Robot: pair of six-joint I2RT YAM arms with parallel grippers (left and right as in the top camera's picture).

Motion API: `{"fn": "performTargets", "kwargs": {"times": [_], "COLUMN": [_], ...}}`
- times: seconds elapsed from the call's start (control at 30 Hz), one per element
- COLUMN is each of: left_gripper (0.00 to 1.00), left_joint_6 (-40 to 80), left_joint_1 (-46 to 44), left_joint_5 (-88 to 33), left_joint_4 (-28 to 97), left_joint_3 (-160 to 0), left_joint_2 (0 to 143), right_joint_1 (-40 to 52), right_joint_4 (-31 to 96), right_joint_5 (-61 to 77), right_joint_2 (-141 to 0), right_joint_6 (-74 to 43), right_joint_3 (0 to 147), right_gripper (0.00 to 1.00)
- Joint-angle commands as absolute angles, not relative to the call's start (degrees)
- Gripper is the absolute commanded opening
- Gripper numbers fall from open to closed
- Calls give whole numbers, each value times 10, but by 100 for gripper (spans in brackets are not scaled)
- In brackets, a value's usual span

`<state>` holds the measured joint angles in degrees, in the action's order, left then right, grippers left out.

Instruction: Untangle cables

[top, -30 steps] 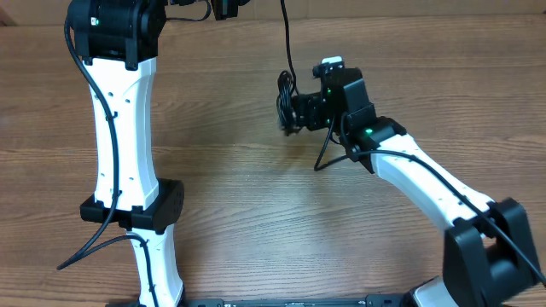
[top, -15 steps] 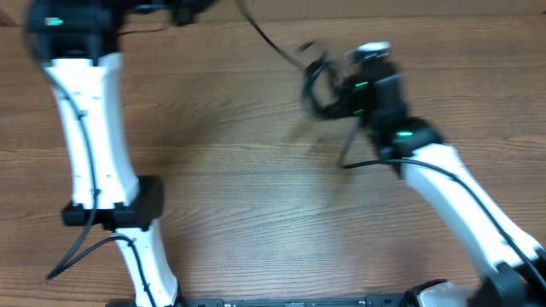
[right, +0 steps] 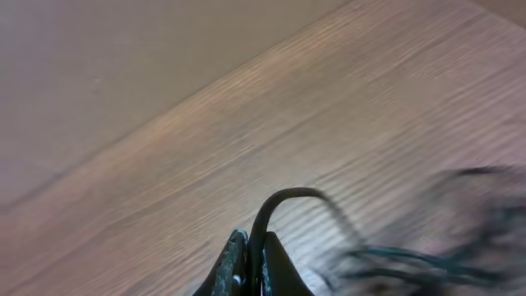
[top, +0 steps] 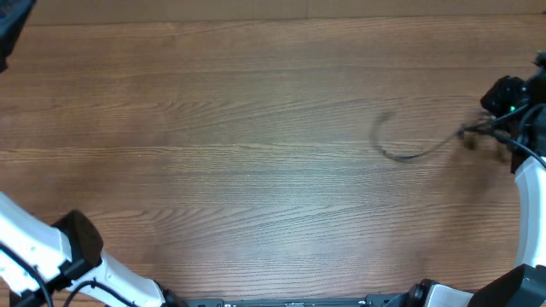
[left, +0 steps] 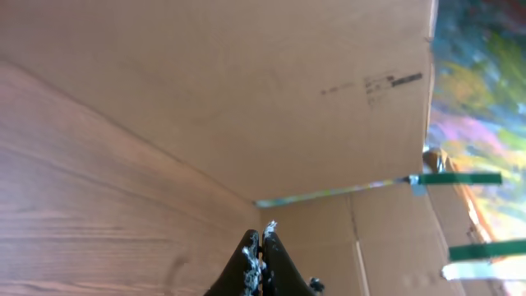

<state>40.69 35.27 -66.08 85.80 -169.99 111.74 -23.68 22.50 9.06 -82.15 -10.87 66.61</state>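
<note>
On my right wrist camera the right claw (right: 249, 253) pinches a black cable (right: 279, 198) that arcs over the worktop (right: 164, 181). Overhead, that cable is just a smeared strand near the right edge. Only the left wrist camera shows the left claw (left: 261, 245), pressed together and facing a cardboard wall (left: 246, 99). Since a second ago, both arms have swung wide apart.

Our right gripper (right: 251, 247) has swung from centre to the far right, dragging the cables (top: 408, 157); our left arm (top: 34, 240) withdrew lower-left.
</note>
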Motion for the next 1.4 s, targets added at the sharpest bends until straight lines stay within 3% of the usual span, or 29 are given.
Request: {"fn": "performTargets", "kwargs": {"times": [0.0,0.2,0.5,0.63,0.73,0.83,0.87,0.9,1.37], "left_gripper": [4,4,4,15,44,86,95,98,95], "left_joint_6": [345,279,108,25,-61,-192,-202,-238,-317], "left_joint_1": [329,201,22,-28,-57,-91,-100,-117,-237], "left_joint_5": [-667,-526,-291,-247,-288,-379,-395,-419,-405], "left_joint_4": [871,881,892,912,938,968,968,968,944], "left_joint_3": [-1705,-1705,-1704,-1703,-1703,-1698,-1692,-1685,-1682], "left_joint_2": [1112,1112,1113,1123,1141,1172,1180,1196,1356], "right_joint_1": [-204,-39,157,177,172,171,171,171,171], "right_joint_4": [217,248,440,492,517,538,541,547,546], "right_joint_5": [203,211,210,194,165,161,161,161,161], "right_joint_2": [-811,-778,-768,-768,-768,-768,-768,-768,-767], "right_joint_6": [-123,-126,-108,-84,-79,-60,-58,-57,-54], "right_joint_3": [665,692,910,987,1019,1033,1033,1033,1033], "right_gripper": [4,4,4,4,4,4,4,4,4]}}
